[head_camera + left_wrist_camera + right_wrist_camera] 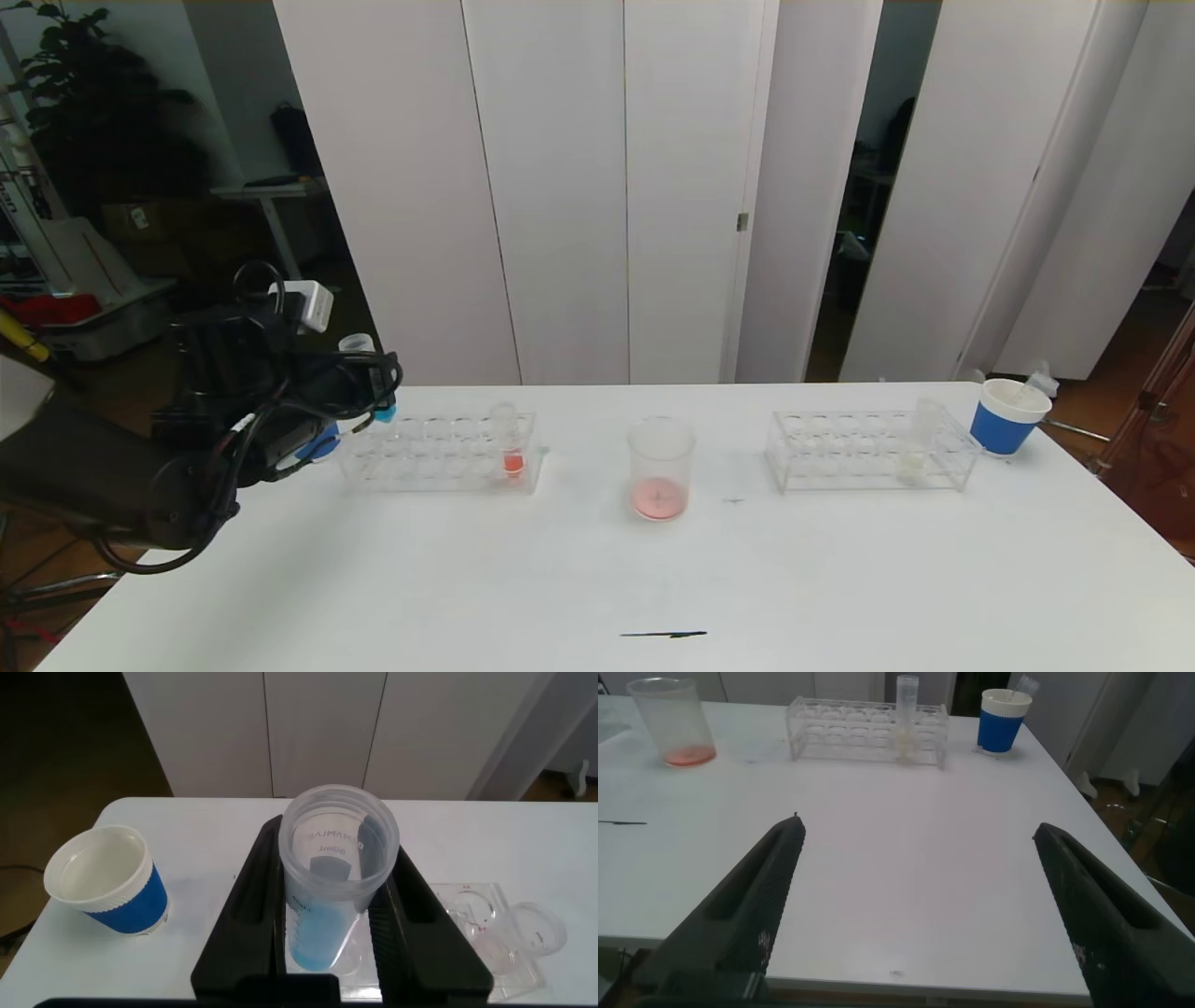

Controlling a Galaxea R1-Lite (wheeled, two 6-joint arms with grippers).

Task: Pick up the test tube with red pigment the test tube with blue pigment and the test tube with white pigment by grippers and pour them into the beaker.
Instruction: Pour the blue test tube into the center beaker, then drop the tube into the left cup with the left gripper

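My left gripper [373,397] is shut on the test tube with blue pigment [384,411], held just above the left end of the left clear rack [439,457]. In the left wrist view the tube [327,896] stands upright between the black fingers [252,896], over the rack. The test tube with red pigment [512,446] stands in that rack's right end. The beaker [661,467], mid-table, holds a little red liquid. The test tube with white pigment [920,446] stands in the right rack [868,453]. My right gripper [920,829] is open over bare table near the front right edge, out of the head view.
A blue-banded paper cup [1008,415] stands at the table's far right corner. Another one [107,882] sits by the left rack, near the left edge. A short black mark [663,635] lies near the front edge. White cabinet doors stand behind the table.
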